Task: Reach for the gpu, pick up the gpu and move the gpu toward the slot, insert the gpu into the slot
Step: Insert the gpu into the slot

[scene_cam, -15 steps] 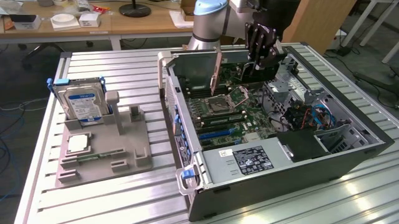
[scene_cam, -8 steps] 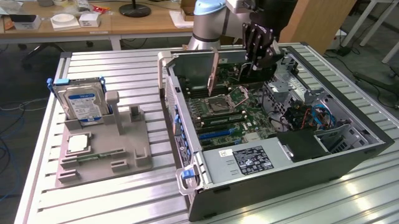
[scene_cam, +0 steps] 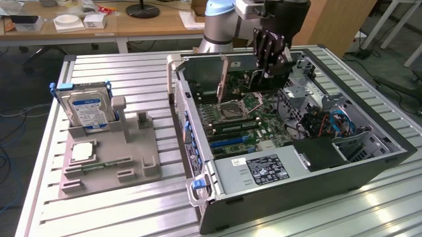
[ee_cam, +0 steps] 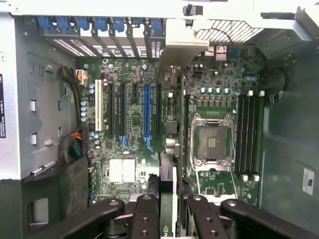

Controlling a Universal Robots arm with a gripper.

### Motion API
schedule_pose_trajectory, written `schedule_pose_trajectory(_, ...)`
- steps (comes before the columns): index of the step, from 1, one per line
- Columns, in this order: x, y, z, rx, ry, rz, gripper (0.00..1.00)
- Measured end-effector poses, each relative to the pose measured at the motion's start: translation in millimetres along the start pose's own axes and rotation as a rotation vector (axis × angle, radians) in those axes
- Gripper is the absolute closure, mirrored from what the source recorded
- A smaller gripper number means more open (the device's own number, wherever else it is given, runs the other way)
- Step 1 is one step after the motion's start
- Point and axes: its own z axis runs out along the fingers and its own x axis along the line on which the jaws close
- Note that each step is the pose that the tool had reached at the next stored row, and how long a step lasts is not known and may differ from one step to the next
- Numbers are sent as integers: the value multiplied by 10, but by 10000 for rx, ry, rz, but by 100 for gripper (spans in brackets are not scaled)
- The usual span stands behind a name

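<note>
Green motherboard: lies flat on the floor of the open computer case, which rests on its side on the ribbed aluminium table.

Claw: the gripper reaches down into the case from above. Its black fingers are pressed against both faces of the gpu, pinching the card toward the end away from its bracket.

Gpu position: the gpu hangs on edge in the claw, above the board, between the processor socket and the row of expansion connectors. I judge it not yet seated.

Bracket: the metal end bracket points at the rear wall of the case, beside the blue card latches.

Long axis: the card runs from the claw toward the rear wall, parallel with the connector strips.

Slot: I judge the slot to be the long black strip just beside the line of the card's lower edge. A blue strip lies next to it on the far side from the socket. Which of the two is meant cannot be told for certain.

Governing relation: the slot lies beyond the card's lower edge, away from the claw and toward the board. It sits slightly to the expansion-row side, with its axis already aligned with the card's.
</note>
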Motion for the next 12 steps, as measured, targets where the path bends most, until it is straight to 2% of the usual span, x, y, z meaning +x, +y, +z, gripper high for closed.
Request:
schedule_pose_trajectory(6, 1, 5, 108, 0, 1, 2, 73)
schedule_pose_trajectory(12, 3, 94, 159, 0, 0, 0, 73)
